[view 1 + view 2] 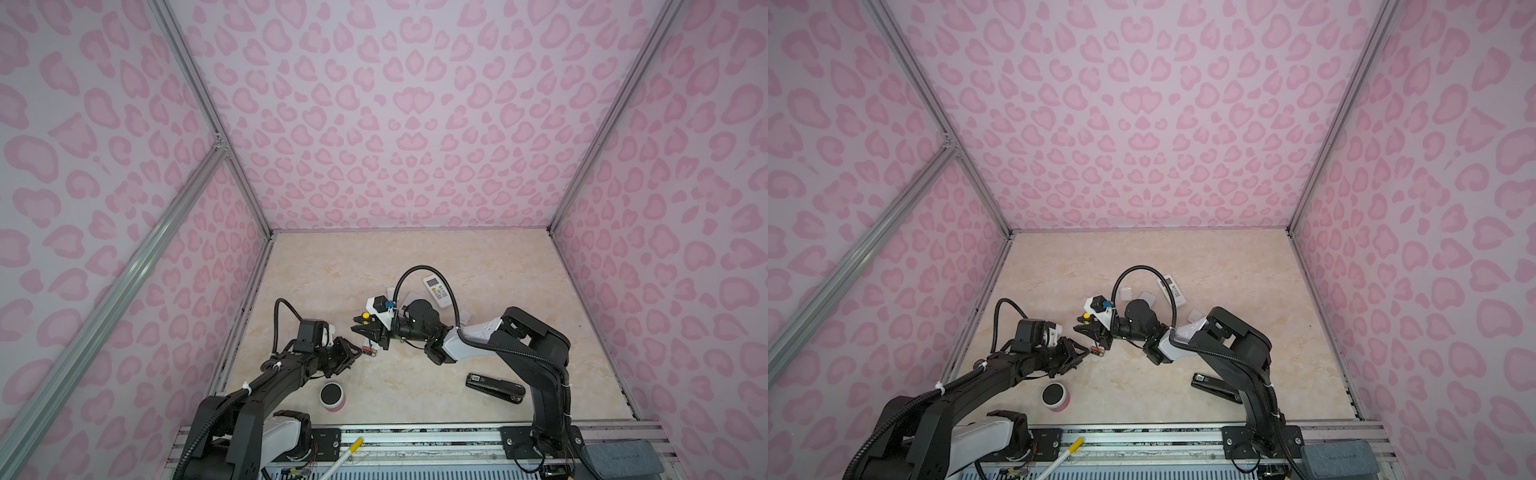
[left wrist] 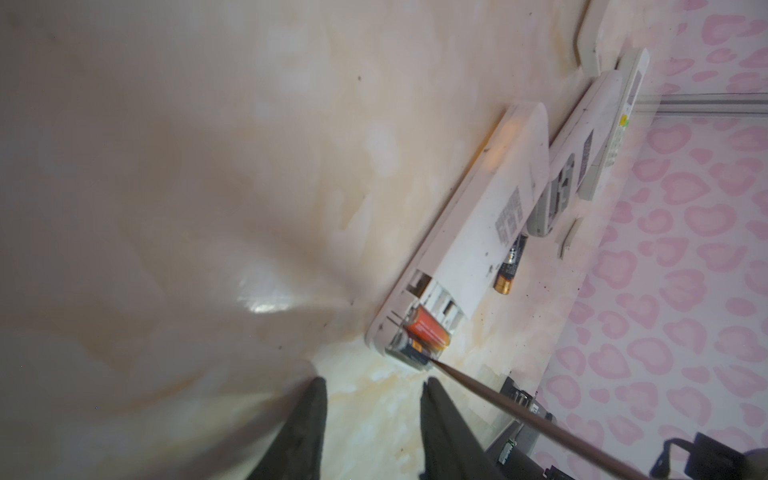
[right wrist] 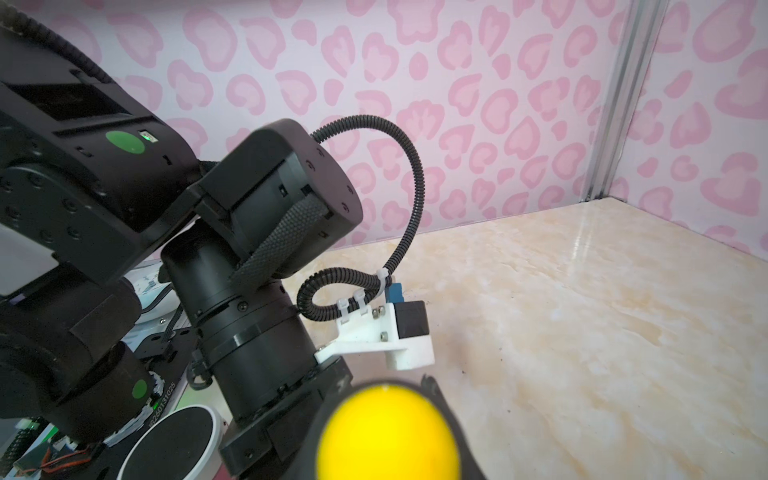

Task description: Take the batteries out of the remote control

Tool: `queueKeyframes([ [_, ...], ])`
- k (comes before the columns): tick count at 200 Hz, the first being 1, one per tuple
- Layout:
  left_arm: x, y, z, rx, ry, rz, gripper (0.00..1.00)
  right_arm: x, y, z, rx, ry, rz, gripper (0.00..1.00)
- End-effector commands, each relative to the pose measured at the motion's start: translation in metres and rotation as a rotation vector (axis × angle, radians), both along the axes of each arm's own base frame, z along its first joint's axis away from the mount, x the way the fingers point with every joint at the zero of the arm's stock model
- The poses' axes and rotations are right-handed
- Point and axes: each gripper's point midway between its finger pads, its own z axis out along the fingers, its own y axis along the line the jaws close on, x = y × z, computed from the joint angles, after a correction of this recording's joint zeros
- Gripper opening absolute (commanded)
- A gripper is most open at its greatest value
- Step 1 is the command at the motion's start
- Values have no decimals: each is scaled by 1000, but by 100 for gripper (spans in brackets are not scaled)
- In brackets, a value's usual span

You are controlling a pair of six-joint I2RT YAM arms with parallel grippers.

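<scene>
A white remote control (image 2: 478,232) lies face down with its battery bay open. In the bay sit two batteries: an orange one (image 2: 428,330) and a dark one (image 2: 411,349). A third battery (image 2: 508,268) lies loose beside the remote. My left gripper (image 2: 374,384) is open and empty, just short of the bay end, as both top views show (image 1: 356,353). My right gripper (image 1: 358,325) is shut on a black screwdriver with a yellow cap (image 3: 388,432). Its thin shaft (image 2: 519,411) touches the dark battery's end.
Another white remote (image 1: 436,291) with a display lies at the back, with small white covers (image 1: 1126,293) near it. A black stapler (image 1: 494,386) lies front right. A pink cup with a dark top (image 1: 332,397) stands front left by my left arm.
</scene>
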Motion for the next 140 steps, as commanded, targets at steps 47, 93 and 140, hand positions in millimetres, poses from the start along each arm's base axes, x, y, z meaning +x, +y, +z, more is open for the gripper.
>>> queueKeyframes([
  [47, -13, -3, -3, -2, 19, -30, 37, -2, 0, -3, -13, -75, 10, 0],
  [93, -9, -9, -1, -13, 9, -42, 32, -5, 2, -12, -22, -42, 42, 0],
  [140, -6, -9, -7, -11, 10, -21, 26, -10, -2, -26, -36, -29, 37, 0],
])
